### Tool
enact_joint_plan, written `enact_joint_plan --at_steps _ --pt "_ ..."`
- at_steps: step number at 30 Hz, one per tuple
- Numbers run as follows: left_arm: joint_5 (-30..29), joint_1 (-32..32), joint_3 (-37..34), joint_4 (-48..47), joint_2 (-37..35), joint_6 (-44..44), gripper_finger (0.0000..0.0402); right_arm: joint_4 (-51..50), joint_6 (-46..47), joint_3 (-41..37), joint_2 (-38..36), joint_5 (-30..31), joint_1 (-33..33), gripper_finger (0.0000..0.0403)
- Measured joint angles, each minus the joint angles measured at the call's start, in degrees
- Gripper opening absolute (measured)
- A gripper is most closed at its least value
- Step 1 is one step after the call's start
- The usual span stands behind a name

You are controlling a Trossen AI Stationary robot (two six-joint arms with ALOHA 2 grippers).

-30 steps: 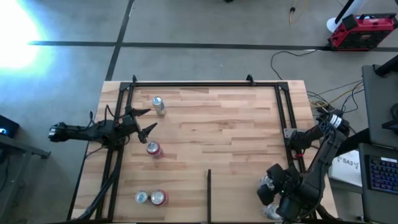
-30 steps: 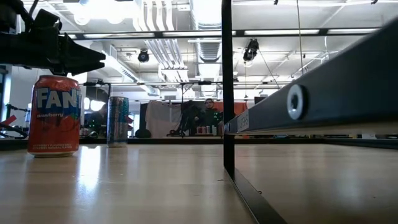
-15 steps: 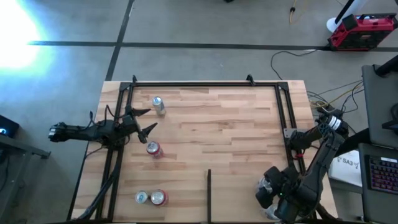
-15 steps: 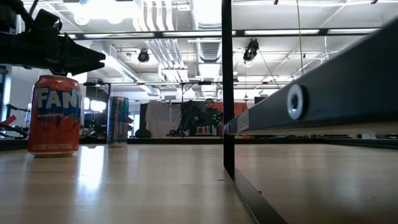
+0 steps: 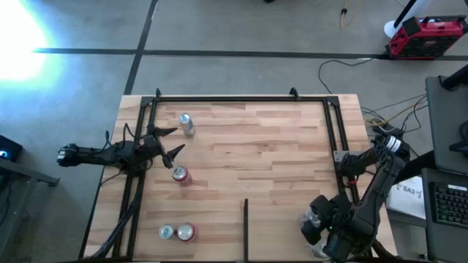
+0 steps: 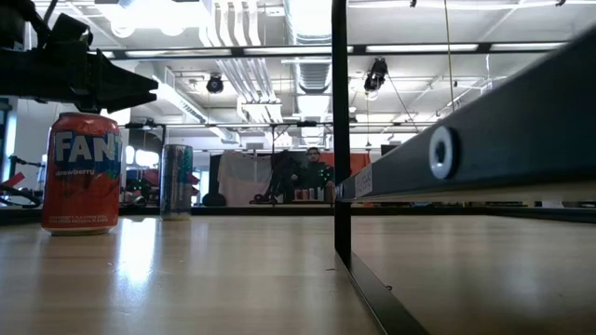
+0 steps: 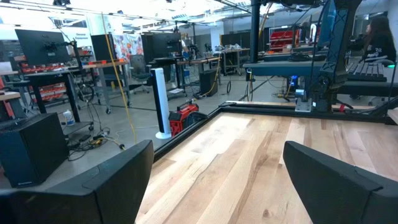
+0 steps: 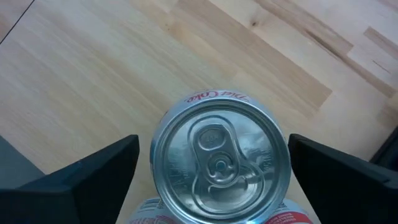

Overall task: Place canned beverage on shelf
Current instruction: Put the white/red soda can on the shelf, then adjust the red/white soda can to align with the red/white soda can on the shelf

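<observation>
A: Over to the right gripper [image 8: 217,186], down at the near right corner of the shelf [image 5: 278,153]. Straddling a Diet Coke can [image 8: 219,163], fingers [image 8: 81,180] spread wide either side of the lid, no contact visible. Looks to have just let it go.

B: Can't call it gripped, then. Jaws apart, can upright between them, apparently resting on the wood inside the right frame rail.

A: And the left gripper [image 5: 172,142]? Hovering open near the left edge, holding nothing, just above the red Fanta can [image 5: 180,175].

B: Waiting, probably. Plenty of company on the board: a silver can [image 5: 186,123] toward the back left, two more cans [image 5: 178,232] at the front left.

A: Divider strip [image 5: 246,228] standing between the right can and that side. Worth minding on any sweep leftward.
</observation>
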Motion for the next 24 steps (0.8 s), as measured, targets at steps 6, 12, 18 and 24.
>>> enact_joint_plan --at_steps 6,12,18,24 --pt "0.01 0.01 0.00 0.00 0.00 0.00 0.0343 -0.23 -0.59 0.96 -0.70 -0.45 -0.02 0.0395" --pt "0.00 0.00 0.00 0.02 0.00 0.00 0.0343 -0.73 -4.00 1.73 -2.75 -5.41 -1.70 0.0395" --pt "0.00 0.02 0.00 0.01 0.00 0.00 0.0343 0.30 -7.92 1.73 -4.70 -15.98 -6.09 0.0395" --pt "0.00 0.02 0.00 0.00 0.00 0.00 0.0343 1.42 -13.41 1.73 -5.36 -24.10 -10.83 0.0396"
